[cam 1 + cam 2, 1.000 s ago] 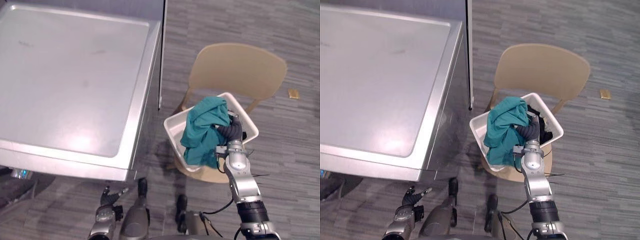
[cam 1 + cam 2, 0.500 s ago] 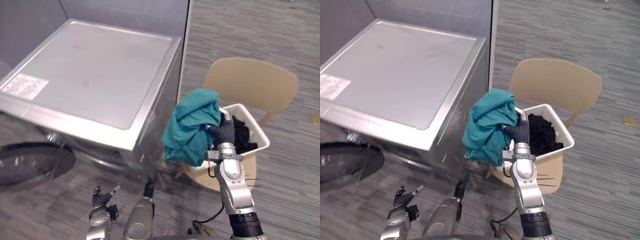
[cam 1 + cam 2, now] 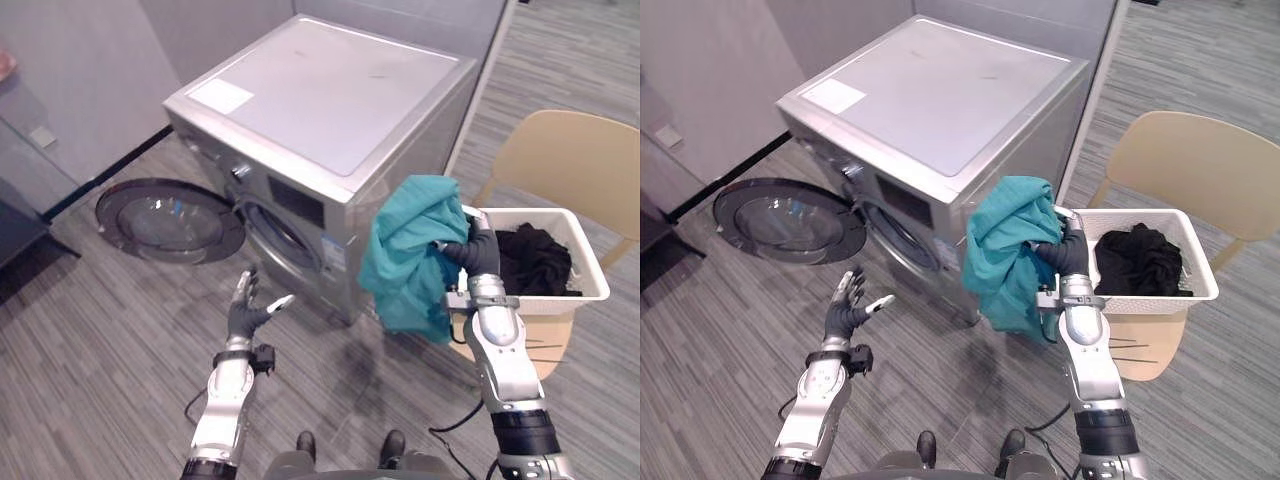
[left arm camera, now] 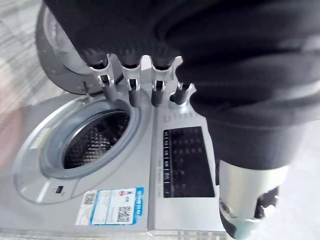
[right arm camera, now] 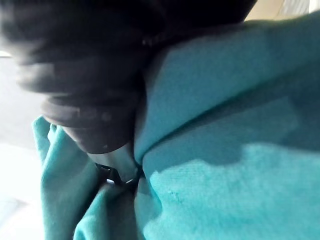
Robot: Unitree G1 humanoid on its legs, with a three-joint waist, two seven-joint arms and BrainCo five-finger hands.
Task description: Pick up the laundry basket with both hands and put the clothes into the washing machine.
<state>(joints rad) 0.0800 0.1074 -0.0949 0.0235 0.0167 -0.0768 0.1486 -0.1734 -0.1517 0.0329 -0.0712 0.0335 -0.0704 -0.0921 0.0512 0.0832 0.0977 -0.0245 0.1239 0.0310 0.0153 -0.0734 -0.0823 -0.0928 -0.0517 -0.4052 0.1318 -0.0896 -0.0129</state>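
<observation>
My right hand (image 3: pixel 478 255) is shut on a teal garment (image 3: pixel 410 255) that hangs in the air, left of the white laundry basket (image 3: pixel 590 290) and beside the washing machine's right front corner. In the right wrist view the teal cloth (image 5: pixel 225 150) bunches round the hand's fingers (image 5: pixel 110 150). Black clothes (image 3: pixel 535 258) lie in the basket, which rests on a tan chair (image 3: pixel 575 160). My left hand (image 3: pixel 243 312) is open, fingers spread, raised low in front of the silver washing machine (image 3: pixel 330 90). Its drum opening (image 4: pixel 95 142) shows past the left fingers (image 4: pixel 132 87).
The machine's round door (image 3: pixel 165 215) is swung open to the left, low over the grey striped floor (image 3: pixel 90 350). A grey wall (image 3: pixel 80 70) runs behind on the left. Open floor lies between my left hand and the machine front.
The camera has swung toward the machine's front. My right hand has lifted the teal garment out of the basket and carried it left. My left hand has risen with fingers spread.
</observation>
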